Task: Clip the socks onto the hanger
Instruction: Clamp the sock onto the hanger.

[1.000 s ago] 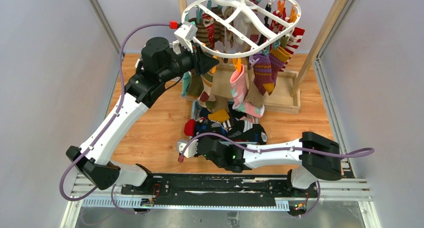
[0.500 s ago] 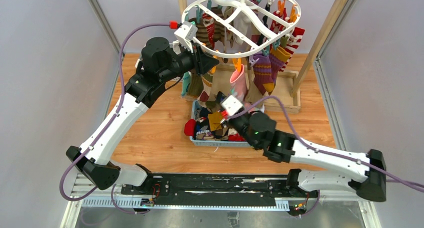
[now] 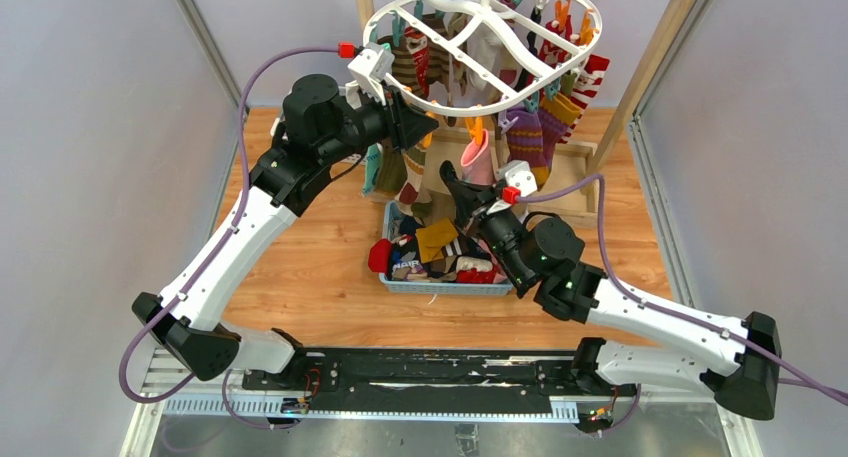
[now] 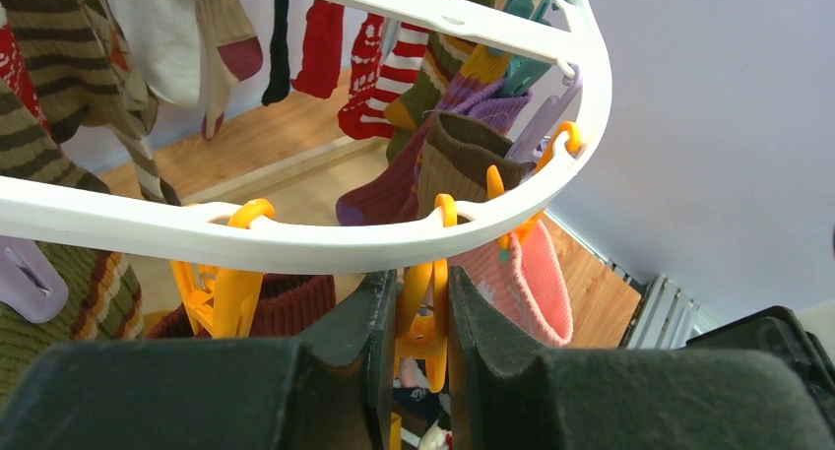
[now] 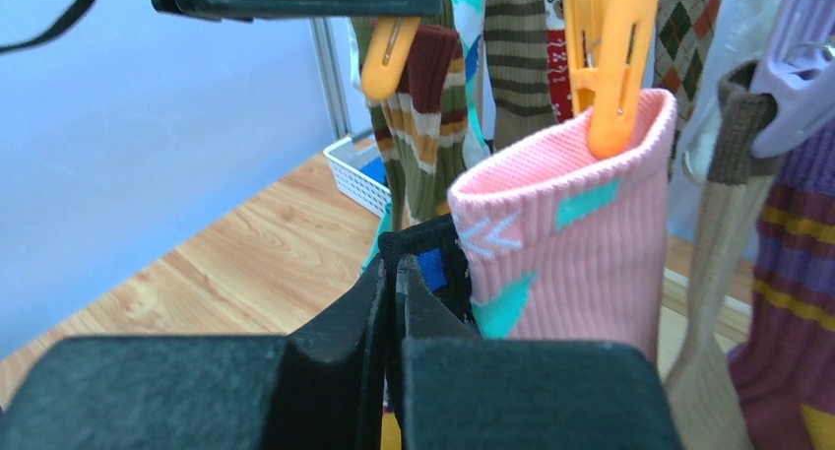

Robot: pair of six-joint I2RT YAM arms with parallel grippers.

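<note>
The white oval hanger (image 3: 487, 27) hangs from the wooden rack, with several socks clipped round its rim (image 4: 295, 238). My left gripper (image 3: 418, 127) is at the near rim and is shut on an orange clothespin (image 4: 423, 288), with a finger on each side of it. My right gripper (image 3: 466, 209) is shut on the cuff of a black sock (image 3: 449, 180) with a blue patch (image 5: 433, 263). It holds the sock up right beside a hanging pink sock (image 5: 581, 233), below the left gripper. More loose socks (image 3: 440, 252) lie in the basket.
The blue plastic basket (image 3: 440, 287) stands on the wooden floor under the hanger. The wooden rack's slanted pole (image 3: 650, 67) and base (image 3: 570, 192) are at the back right. A white lattice basket (image 5: 359, 174) shows behind the socks. Grey walls close in both sides.
My right arm has lifted from the basket with the black sock and swung up to beside the pink sock. My left arm has not moved.
</note>
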